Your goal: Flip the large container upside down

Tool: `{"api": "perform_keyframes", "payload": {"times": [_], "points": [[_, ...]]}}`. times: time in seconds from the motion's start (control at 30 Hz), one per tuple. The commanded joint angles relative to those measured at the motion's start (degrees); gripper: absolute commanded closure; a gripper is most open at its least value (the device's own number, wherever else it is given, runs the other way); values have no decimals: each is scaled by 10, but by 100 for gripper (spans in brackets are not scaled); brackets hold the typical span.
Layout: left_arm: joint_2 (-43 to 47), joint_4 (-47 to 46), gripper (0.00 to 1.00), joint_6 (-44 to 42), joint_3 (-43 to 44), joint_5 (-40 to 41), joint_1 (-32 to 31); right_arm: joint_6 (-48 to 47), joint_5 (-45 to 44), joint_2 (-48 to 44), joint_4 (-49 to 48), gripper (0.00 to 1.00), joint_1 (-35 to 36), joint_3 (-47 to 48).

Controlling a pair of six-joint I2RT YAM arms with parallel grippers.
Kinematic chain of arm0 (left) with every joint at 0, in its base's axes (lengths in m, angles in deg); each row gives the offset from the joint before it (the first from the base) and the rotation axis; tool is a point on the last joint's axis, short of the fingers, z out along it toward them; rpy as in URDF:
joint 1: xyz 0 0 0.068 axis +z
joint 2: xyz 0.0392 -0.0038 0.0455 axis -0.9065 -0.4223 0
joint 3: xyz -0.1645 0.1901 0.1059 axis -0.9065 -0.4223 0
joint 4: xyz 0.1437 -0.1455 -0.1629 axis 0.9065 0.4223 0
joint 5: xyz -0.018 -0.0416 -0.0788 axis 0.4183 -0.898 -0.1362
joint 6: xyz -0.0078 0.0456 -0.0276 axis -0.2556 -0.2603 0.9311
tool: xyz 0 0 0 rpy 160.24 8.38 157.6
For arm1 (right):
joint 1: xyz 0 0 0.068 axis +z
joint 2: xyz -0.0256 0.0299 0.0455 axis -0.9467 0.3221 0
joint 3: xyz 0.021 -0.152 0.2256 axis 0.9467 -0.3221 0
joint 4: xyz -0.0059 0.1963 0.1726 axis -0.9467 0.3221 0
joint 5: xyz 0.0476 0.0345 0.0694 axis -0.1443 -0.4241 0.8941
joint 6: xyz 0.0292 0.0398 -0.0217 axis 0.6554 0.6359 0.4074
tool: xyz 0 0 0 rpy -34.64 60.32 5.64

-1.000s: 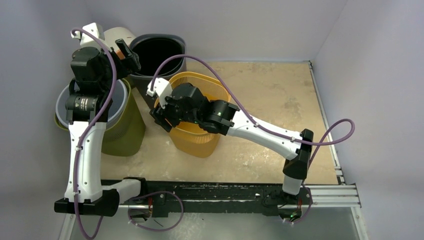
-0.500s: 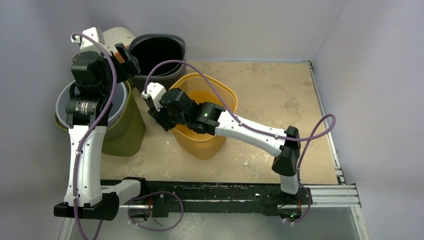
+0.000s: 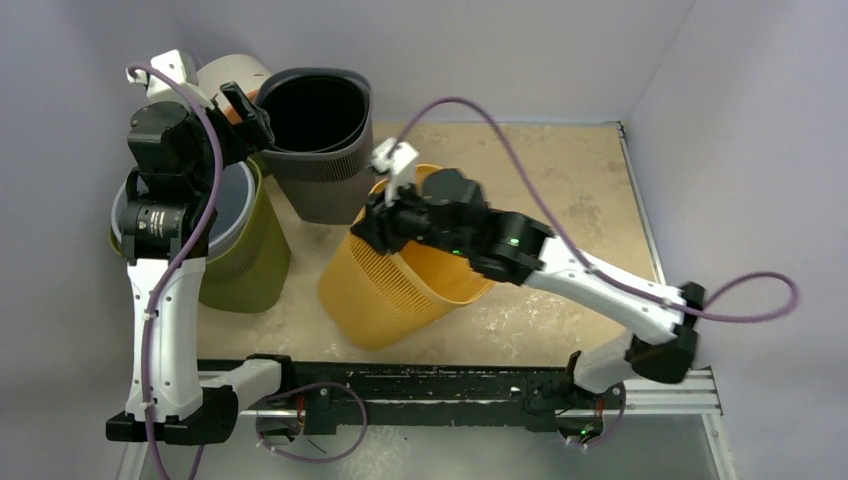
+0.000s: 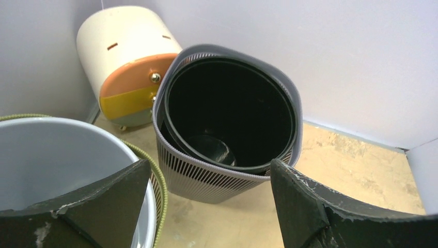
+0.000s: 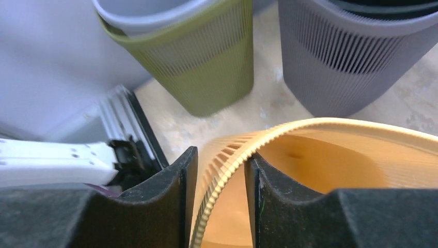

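The orange basket (image 3: 395,290) is seen tipped at a slant near the middle of the surface (image 3: 560,180), just in front of the grey ribbed bin (image 3: 320,150); its rim is clamped by the right hand (image 3: 385,215), one of the fingers (image 5: 170,196) lying outside the wall and the other inside; the left hand (image 3: 245,105) is held with its jaws wide apart to the left of the grey ribbed bin; a green bin (image 3: 250,255) is stood at the left.
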Motion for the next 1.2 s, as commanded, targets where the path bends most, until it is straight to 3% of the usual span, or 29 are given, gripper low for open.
{"api": "perform_keyframes", "payload": {"times": [0.0, 0.07, 0.2, 0.47, 0.6, 0.7, 0.77, 0.93, 1.17], "points": [[11, -4, 17, -2, 44, 2, 3, 78, 83, -124, -233, 100, -54, -78], [13, 0, 17, -1, 48, 3, 3, 122, 138, -154, -288, 100, -109, -130], [14, 3, 17, 1, 51, 5, 3, 145, 179, -177, -338, 100, -149, -201], [10, 5, 17, 7, 55, -1, 3, 111, 183, -176, -295, 98, -164, -221], [9, 3, 17, 6, 51, -7, 3, 51, 140, -179, -220, 66, -164, -219], [9, -2, 17, 6, 42, -14, 3, -4, 89, -184, -182, 30, -168, -223], [11, -6, 17, 7, 33, -17, 3, -33, 97, -182, -163, 17, -193, -224], [16, -9, 17, -1, 12, -13, 3, -60, 197, -162, -131, 12, -292, -220], [20, -19, 17, -8, -15, -13, 3, -103, 432, -74, -123, 18, -397, -201]]}}
